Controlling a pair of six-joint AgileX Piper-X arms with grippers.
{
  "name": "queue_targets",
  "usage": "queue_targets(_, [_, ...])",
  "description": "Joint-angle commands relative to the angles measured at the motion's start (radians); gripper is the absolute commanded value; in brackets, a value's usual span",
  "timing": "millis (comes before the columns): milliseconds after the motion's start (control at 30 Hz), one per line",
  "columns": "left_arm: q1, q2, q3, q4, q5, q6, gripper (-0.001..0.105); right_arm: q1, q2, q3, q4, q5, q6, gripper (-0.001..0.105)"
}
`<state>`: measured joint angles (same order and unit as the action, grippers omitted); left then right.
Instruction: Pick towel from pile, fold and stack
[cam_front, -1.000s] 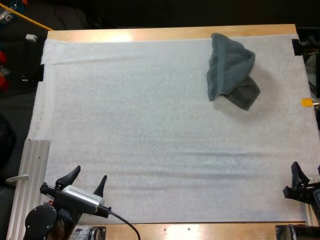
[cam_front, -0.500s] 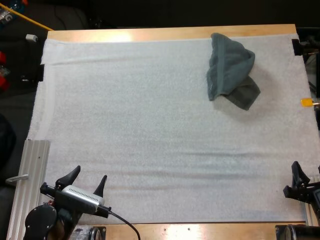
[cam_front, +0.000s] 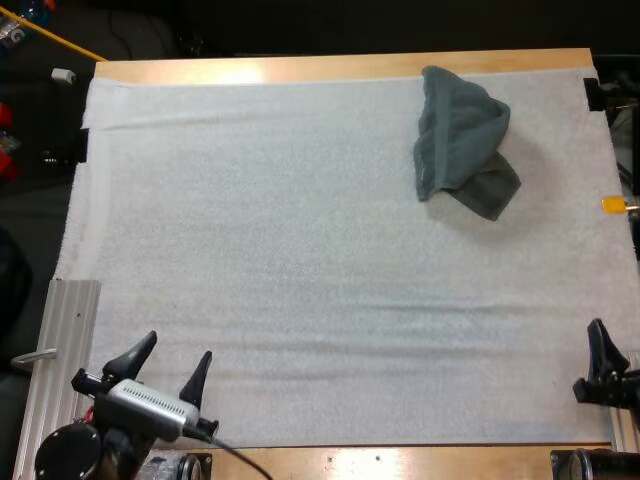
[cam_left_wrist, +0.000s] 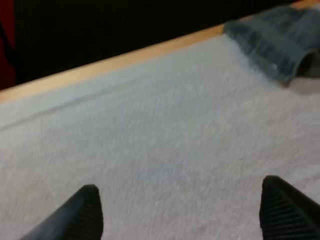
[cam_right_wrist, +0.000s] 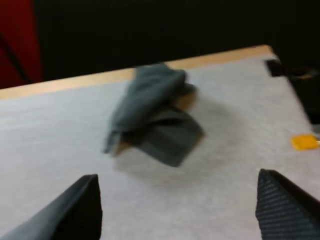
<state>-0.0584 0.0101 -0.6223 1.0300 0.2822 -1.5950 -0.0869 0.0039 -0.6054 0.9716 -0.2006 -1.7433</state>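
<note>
High view: send right gripper (cam_right_wrist: 177, 174), spread and empty like left gripper (cam_front: 178, 345), to crumpled towel (cam_front: 462, 140) near far right corner of mat (cam_front: 300, 250); pinch one loose edge.

White mat (cam_front: 300, 260) covers the wooden table (cam_front: 330, 66), ribbed metal rail (cam_front: 62, 340) beside it.

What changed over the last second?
Both arms rose slightly, with hardly any movement across the table. Both are open, nothing taken or let go. The towel stayed crumpled at the far right.
</note>
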Motion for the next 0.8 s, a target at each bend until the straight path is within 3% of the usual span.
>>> queue_targets(0, [-0.029,0.035,-0.027,-0.011,0.007,-0.012,0.063,0.0,0.026,-0.034,0.026,-0.055,-0.003,0.063])
queue_targets(100, [-0.095,0.108,-0.083,-0.011,0.017,-0.012,0.063,0.0,0.076,-0.089,0.062,-0.164,-0.003,0.063])
queue_targets(233, [-0.183,0.216,-0.156,-0.011,0.068,-0.001,0.063,0.0,0.147,-0.161,0.064,-0.347,0.088,0.063])
queue_targets(400, [-0.264,0.335,-0.244,-0.011,0.115,0.002,0.063,0.0,0.227,-0.233,0.064,-0.498,0.181,0.063])
queue_targets(633, [-0.386,0.448,-0.3,-0.011,0.137,0.002,0.063,0.0,0.332,-0.306,0.048,-0.515,0.199,0.063])
queue_targets(767, [-0.396,0.484,-0.301,-0.018,0.137,0.002,0.063,0.0,0.405,-0.322,0.016,-0.492,0.223,0.063])
